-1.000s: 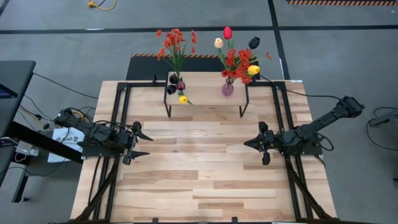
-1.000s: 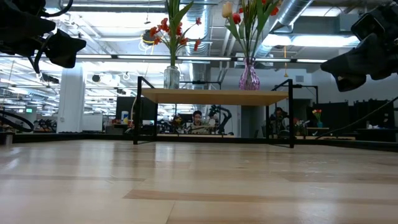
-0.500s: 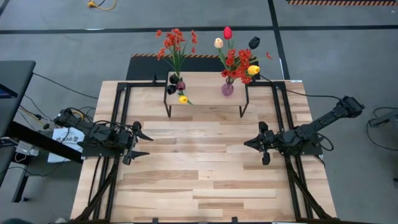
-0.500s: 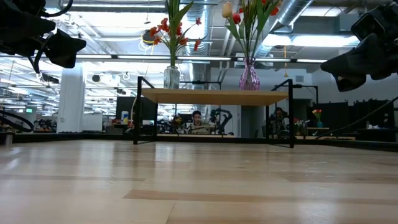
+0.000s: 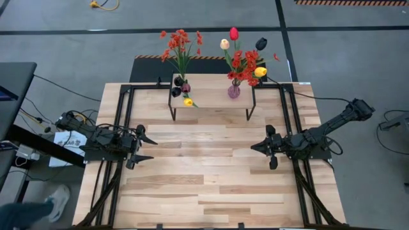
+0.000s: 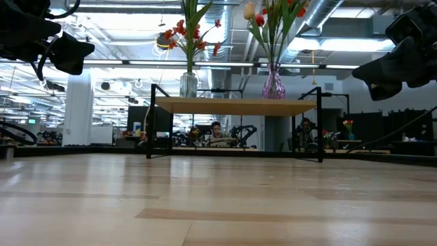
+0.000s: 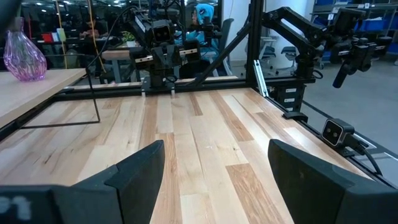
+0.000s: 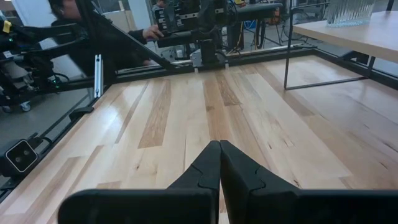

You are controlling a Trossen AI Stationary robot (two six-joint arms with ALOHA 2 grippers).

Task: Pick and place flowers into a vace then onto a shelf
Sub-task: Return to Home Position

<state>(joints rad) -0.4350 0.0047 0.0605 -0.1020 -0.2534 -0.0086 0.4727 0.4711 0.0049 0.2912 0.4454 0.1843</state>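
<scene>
I'm watching grey floor (image 5: 64,51) stretching all round, dark tape lines (image 5: 192,29) crossing it; ceiling lights (image 6: 116,63) are glowing over what may be workbenches (image 6: 205,142), and a person's shoe (image 5: 59,198) is showing.

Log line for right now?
left gripper: open, empty, at left | right gripper: shut, empty, at right | clear vase, purple vase: on shelf, holding flowers

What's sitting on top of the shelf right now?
Two vases of flowers: a clear vase at its left end seen from above, a purple vase toward the right. Drooping blooms hide some of the shelf by the clear vase.
</scene>
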